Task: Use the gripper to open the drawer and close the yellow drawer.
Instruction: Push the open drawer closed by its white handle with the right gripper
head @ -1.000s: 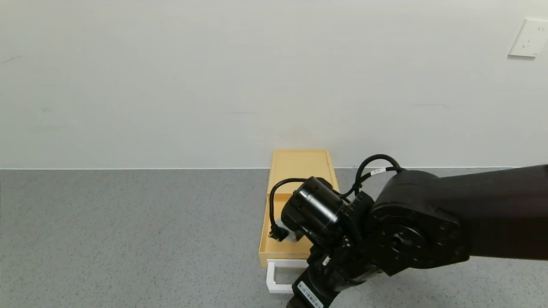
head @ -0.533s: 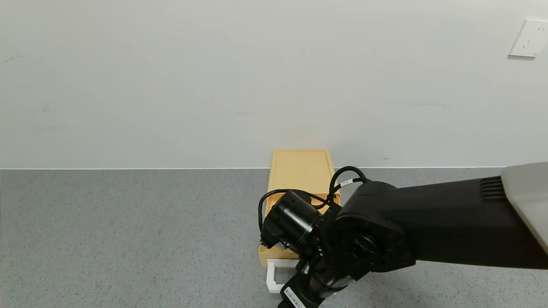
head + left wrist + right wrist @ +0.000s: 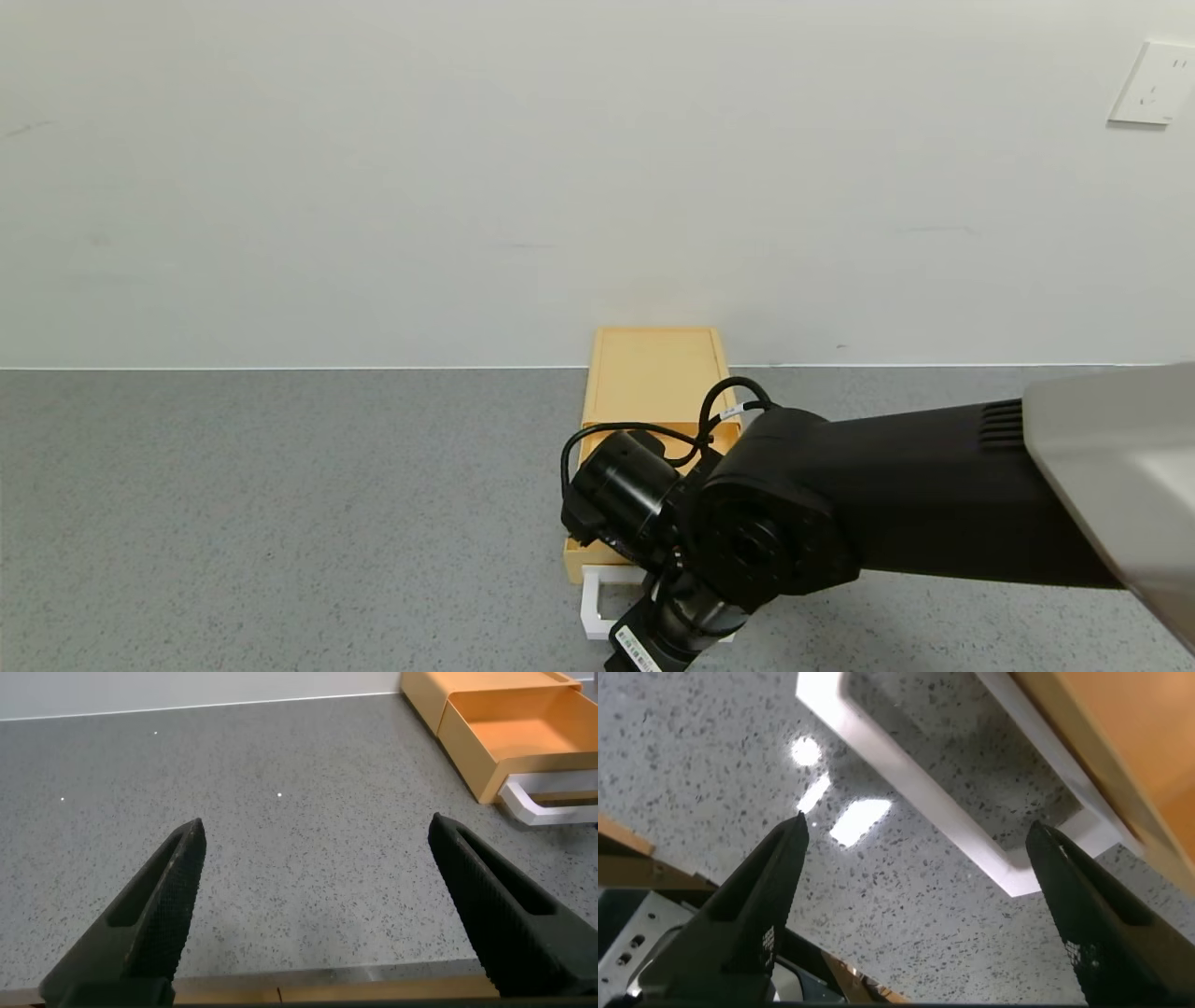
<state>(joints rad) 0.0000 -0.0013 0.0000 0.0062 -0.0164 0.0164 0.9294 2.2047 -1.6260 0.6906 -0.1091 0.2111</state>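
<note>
The yellow drawer [image 3: 581, 546] stands pulled out of its flat yellow casing [image 3: 653, 364], which sits against the back wall. Its white loop handle [image 3: 591, 611] points toward me. My right arm's black wrist [image 3: 621, 495] hangs over the drawer's front and hides most of the tray. In the right wrist view the right gripper [image 3: 917, 831] is open and empty, its fingers spread just above the table beside the handle [image 3: 915, 779], not touching it. The left gripper [image 3: 318, 826] is open and empty, well above the table to the left of the drawer [image 3: 523, 728].
Grey speckled tabletop [image 3: 280, 513] stretches left of the drawer. A white wall rises directly behind the casing, with a socket plate [image 3: 1153, 84] at the upper right. The table's wooden front edge [image 3: 327, 989] lies well below the left gripper.
My right arm has come down a little, the wrist still over the drawer's front and the handle. The drawer stays pulled out the same amount.
</note>
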